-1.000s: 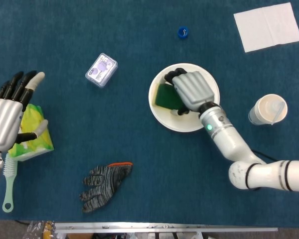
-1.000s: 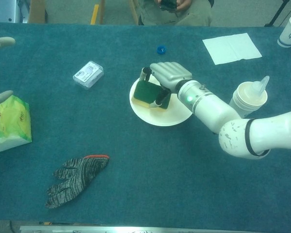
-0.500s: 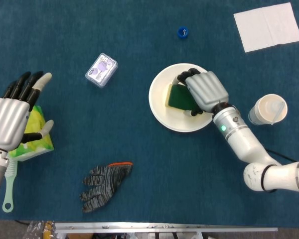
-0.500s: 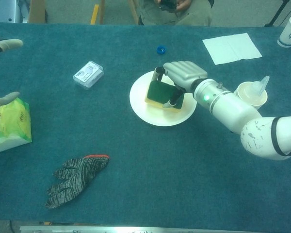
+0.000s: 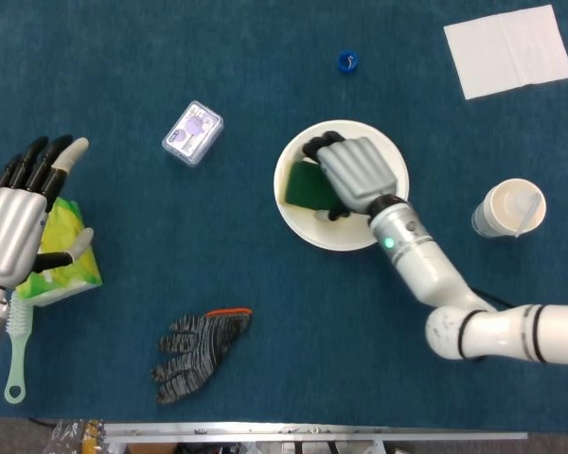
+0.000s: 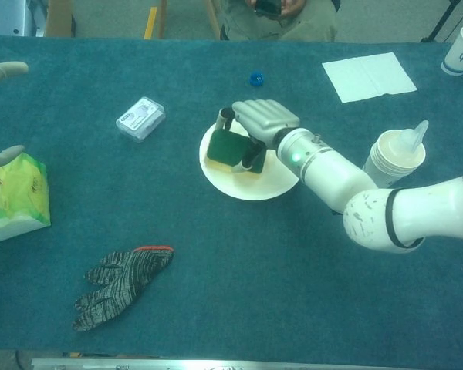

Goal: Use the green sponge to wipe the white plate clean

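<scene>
blue table (image 5: 265, 57) w/ plate (image 5: 298, 219), glove (image 5: 197, 350), napkin (image 5: 507, 49), cup (image 5: 507, 210), tissue box (image 5: 68, 270)

Right robot hand (image 6: 261, 123) grips the green sponge (image 6: 228, 148) against the left part of the white plate (image 6: 251, 183) on the blue worktop (image 6: 239, 270). Left robot hand (image 6: 0, 112) shows only fingertips at the left edge, above a green tissue pack (image 6: 14, 197). Knit glove (image 6: 119, 285) lies front left, small clear box (image 6: 140, 117) left of the plate, paper cup (image 6: 393, 156) beside the right forearm.
</scene>
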